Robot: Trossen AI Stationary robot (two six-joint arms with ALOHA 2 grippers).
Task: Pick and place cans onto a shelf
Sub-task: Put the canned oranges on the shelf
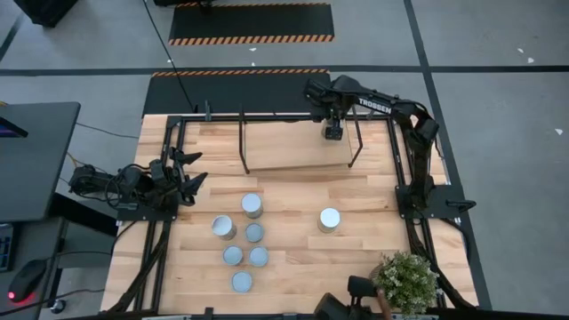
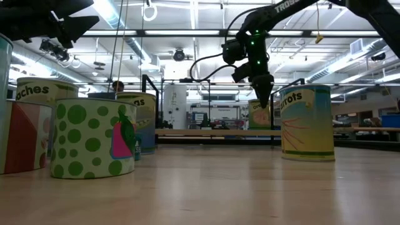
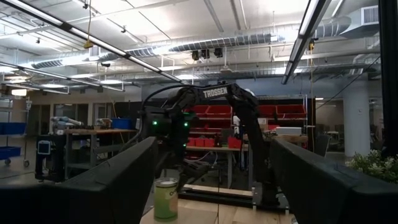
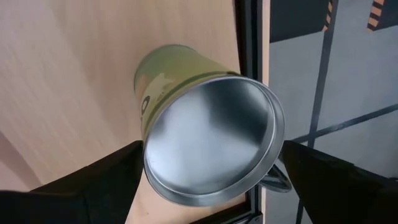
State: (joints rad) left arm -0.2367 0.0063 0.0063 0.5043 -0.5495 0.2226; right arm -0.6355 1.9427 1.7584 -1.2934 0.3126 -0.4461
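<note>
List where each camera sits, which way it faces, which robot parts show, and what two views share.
High: overhead, straight down on the table; both arms, shelf, seven cans on the table.
Low: tabletop height, level across; right gripper above the shelf, cans near.
Left wrist: looks across the table past the open left gripper at the right arm.
Right wrist: looks down past the right gripper's fingers flanking a green can.
Shared: that green can, also in the left wrist view.
</note>
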